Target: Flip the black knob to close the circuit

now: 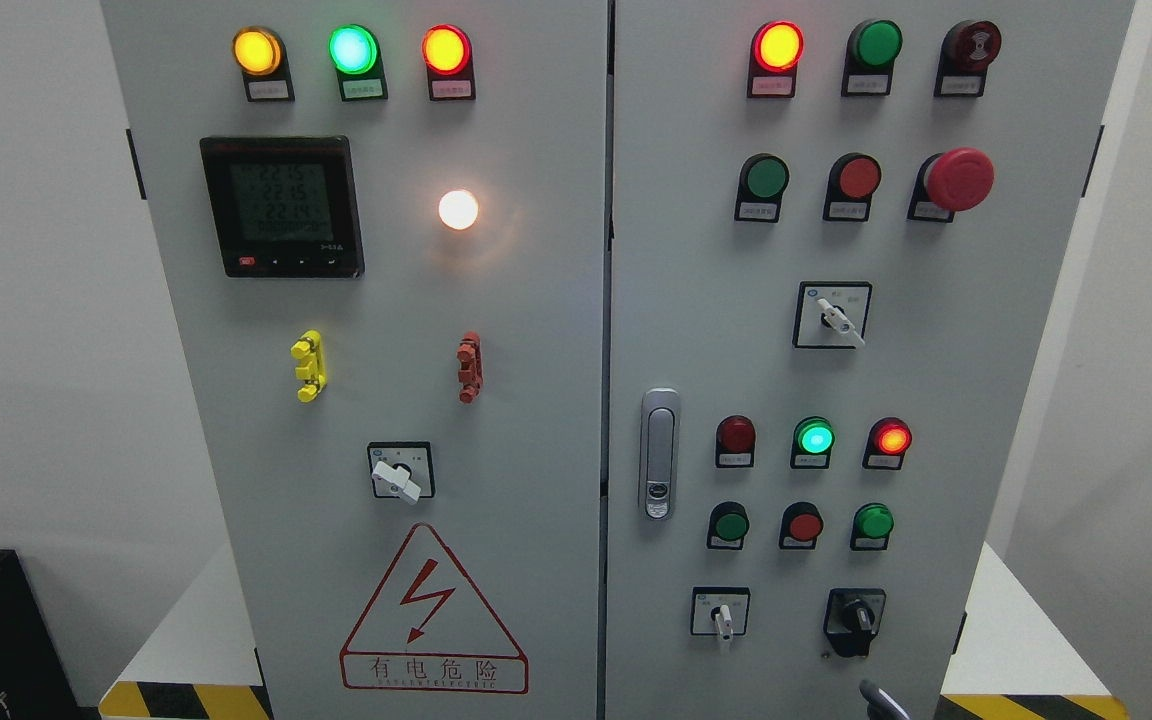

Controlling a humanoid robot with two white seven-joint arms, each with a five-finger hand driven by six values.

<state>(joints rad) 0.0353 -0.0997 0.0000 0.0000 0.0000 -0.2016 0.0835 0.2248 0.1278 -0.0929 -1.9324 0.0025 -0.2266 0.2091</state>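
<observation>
A grey sheet-metal cabinet (536,400) with two smooth painted doors is seen head-on. The black knob (854,620), a glossy plastic rotary switch with a raised bar handle on a round base, is mounted low on the right door, its bar standing nearly upright. At the bottom edge, just below and slightly right of that knob, a small dark grey curved part (884,700) is seen, apparently part of a hand; which arm it belongs to cannot be told, nor whether its fingers are spread or curled. It is apart from the knob. Up and to the left of this part, a white-handled selector switch (722,615) is set in a square black frame. Well above, a domed red mushroom button (958,180) projects, and round lamps are lit.
</observation>
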